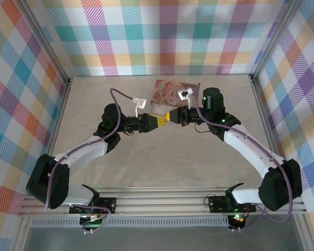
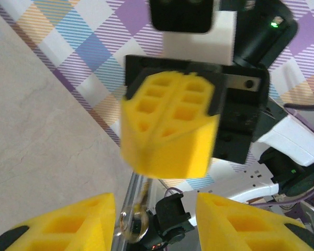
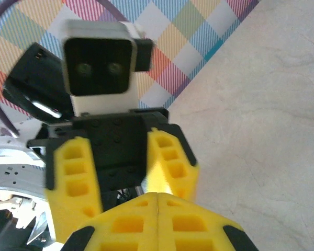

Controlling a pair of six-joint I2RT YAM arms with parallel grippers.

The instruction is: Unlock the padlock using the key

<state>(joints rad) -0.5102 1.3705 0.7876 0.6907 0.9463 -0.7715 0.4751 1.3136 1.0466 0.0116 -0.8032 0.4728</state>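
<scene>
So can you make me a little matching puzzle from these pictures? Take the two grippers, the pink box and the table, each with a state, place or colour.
Things:
1. left gripper
2. right gripper
3. pink tin box
4. table

Descriptions:
A. pale beige
B. yellow fingers pressed together
C. yellow fingers spread apart
D. towards the far wall, just behind the two grippers

Pairs: 1-C, 2-B, 3-D, 4-A.

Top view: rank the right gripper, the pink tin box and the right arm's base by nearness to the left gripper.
1. right gripper, facing the left gripper tip to tip.
2. pink tin box, just beyond, toward the back.
3. right arm's base, near edge, far right.
</scene>
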